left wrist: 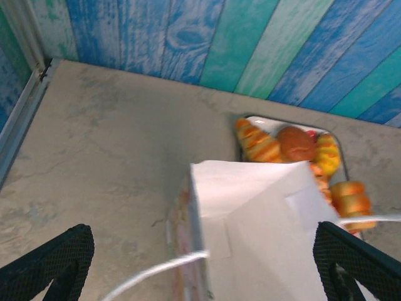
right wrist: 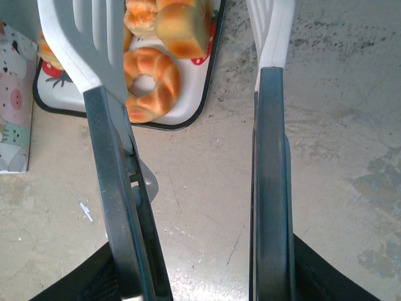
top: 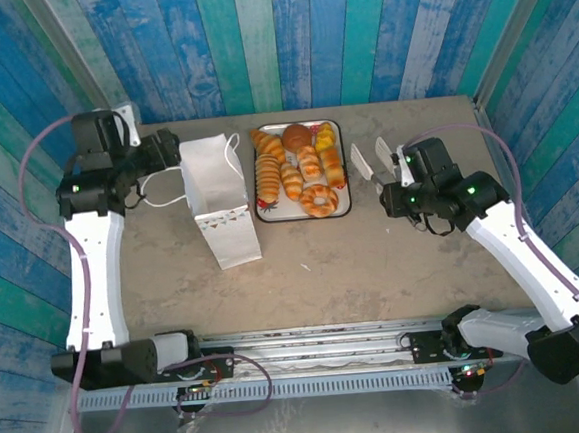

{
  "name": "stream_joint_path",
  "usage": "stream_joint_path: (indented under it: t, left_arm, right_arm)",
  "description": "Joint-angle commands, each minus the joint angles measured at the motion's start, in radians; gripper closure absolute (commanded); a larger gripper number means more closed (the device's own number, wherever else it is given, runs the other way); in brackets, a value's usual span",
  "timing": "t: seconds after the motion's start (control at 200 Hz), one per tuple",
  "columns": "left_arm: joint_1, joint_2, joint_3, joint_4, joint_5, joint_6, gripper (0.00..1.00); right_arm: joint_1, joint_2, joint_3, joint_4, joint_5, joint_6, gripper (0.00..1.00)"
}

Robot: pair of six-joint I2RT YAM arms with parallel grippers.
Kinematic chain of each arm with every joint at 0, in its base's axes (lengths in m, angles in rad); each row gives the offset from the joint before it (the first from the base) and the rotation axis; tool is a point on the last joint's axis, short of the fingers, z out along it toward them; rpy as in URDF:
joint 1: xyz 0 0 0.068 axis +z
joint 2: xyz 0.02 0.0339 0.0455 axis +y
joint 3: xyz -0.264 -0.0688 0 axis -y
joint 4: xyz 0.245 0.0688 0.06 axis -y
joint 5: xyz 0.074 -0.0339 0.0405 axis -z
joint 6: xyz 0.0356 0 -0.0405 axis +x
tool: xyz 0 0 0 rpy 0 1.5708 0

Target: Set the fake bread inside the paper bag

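Your right end effector (top: pixel 372 158), holding spread, empty tongs, sits at 3 o'clock of the fake bread (top: pixel 301 170); pinch one piece next. Your left end effector (left wrist: pixel 200 248) stands spread by the paper bag (top: pixel 217 192).

The paper bag (top: pixel 215 187) stands on the table (top: pixel 373 260) just beside the tray (top: pixel 275 212), at its nine o'clock. The fake bread (top: pixel 299 168) lies on the tray. The left gripper (top: pixel 170 158) sits at the bag's nine o'clock; the right gripper (top: pixel 372 160) is near the tray's three o'clock, apart from it.
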Motion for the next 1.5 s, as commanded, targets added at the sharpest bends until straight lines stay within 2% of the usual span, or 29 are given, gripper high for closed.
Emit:
stream_joint_path:
  t: [0.0,0.115,0.195,0.516,0.796,1.162,1.252,1.498]
  left_arm:
    - [0.027,0.073,0.038,-0.047,0.066,0.078,0.06]
    - [0.027,0.145,0.060,-0.048,0.128,0.106,0.06]
    - [0.027,0.188,0.078,-0.057,0.132,0.121,0.00]
    - [0.028,0.302,0.092,-0.078,0.138,0.166,0.12]
    - [0.027,0.344,0.079,-0.050,0.175,0.172,0.33]
    - [0.026,0.342,0.065,-0.039,0.205,0.171,0.63]
    - [0.027,0.340,0.063,-0.035,0.217,0.170,0.68]
    - [0.026,0.304,0.004,0.010,0.247,0.155,0.73]
  right_arm:
    - [-0.001,0.008,0.024,-0.002,-0.033,-0.021,0.48]
    - [-0.001,0.021,0.023,-0.003,-0.052,-0.023,0.48]
    - [-0.001,0.028,0.019,-0.002,-0.066,-0.022,0.48]
    - [-0.001,0.056,0.023,-0.002,-0.108,-0.007,0.48]
    - [0.001,0.091,0.027,-0.002,-0.128,0.016,0.48]
    - [0.034,0.145,0.036,0.001,-0.083,0.037,0.47]
    - [0.046,0.162,0.045,0.007,-0.061,0.044,0.46]
    - [0.057,0.225,0.041,0.071,-0.027,0.070,0.45]
